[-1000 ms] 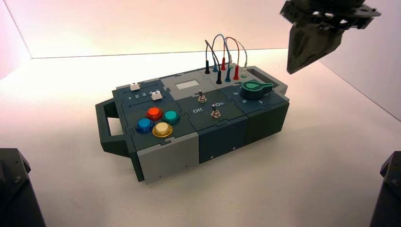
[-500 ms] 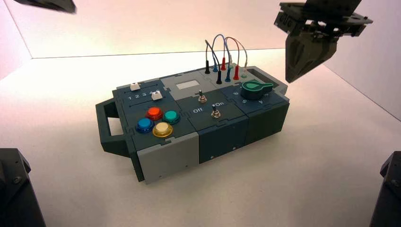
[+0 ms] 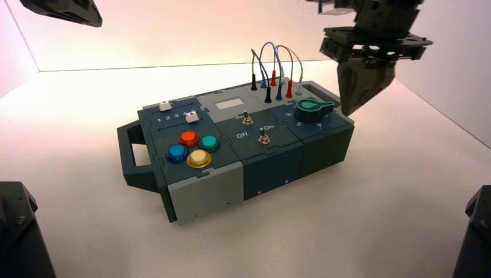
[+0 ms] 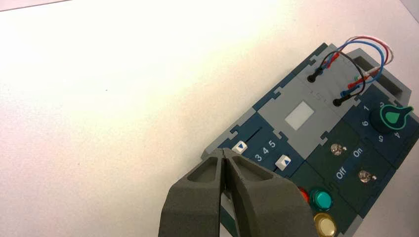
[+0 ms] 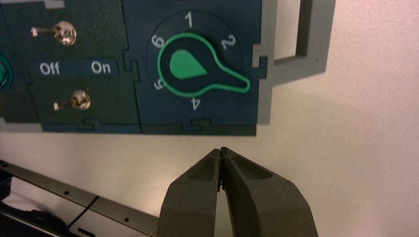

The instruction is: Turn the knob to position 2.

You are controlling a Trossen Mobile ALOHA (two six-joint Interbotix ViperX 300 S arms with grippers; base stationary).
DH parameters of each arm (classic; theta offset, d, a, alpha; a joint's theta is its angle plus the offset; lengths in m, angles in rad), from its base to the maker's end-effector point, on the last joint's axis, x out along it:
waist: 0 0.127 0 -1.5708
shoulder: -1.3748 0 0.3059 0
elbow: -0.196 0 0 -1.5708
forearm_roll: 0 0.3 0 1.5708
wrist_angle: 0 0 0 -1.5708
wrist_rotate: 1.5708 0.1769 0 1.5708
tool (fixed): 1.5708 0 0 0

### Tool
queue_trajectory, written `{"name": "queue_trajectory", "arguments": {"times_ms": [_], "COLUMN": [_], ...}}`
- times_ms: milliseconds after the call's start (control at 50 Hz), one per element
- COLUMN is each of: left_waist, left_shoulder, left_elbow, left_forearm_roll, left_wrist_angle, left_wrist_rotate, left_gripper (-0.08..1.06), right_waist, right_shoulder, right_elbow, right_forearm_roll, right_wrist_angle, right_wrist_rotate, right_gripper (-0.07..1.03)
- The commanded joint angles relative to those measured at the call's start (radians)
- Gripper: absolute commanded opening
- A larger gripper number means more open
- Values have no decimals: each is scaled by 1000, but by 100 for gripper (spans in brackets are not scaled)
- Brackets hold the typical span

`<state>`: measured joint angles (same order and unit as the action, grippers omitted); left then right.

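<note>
Just beside my right gripper (image 3: 347, 110), clenched on nothing above the box's right end, sits the dark green teardrop knob (image 5: 188, 66), its tip pointing between the 2 and the 4. Far to that pincer's left, my left gripper (image 4: 223, 153) hovers, also clenched.

Knob (image 5: 185, 66): dark green, bright green outline, green teardrop inlay. 4 round push-buttons: red (image 3: 189, 139), blue (image 3: 178, 153), teal (image 3: 209, 143), cream on yellow base (image 3: 199, 158). Slider caps (image 4: 283, 162) white, blue triangle marks. Panels (image 3: 231, 104) light grey, navy, dark green. Wires (image 3: 278, 48) black, blue, red, whitish.
</note>
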<state>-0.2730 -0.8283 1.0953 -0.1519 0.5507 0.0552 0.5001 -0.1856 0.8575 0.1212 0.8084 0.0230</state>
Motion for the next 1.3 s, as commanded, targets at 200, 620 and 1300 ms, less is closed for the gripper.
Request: {"name": "queue_trajectory", "arguments": {"times_ms": [200,620,1300], "left_waist": [-3,-3,-3], "left_shoulder": [-6,-6,-6], "left_elbow": [-35,-34,-35], "left_forearm_roll": [0,0,0], "left_wrist_angle": [-3,-3,-3], "left_wrist_rotate": [3,5,5], "left_gripper": [-3,-3,-3], "right_waist": [3,-3,-20], "right_shoulder": [55,126,170], "right_elbow": [-72,-87,-152], "right_forearm_roll": [-5,-32,-60], "right_wrist_angle": [-11,-29,-29], "right_wrist_rotate": [-2,-2,-2], "right_gripper": [-2,-2,-2]}}
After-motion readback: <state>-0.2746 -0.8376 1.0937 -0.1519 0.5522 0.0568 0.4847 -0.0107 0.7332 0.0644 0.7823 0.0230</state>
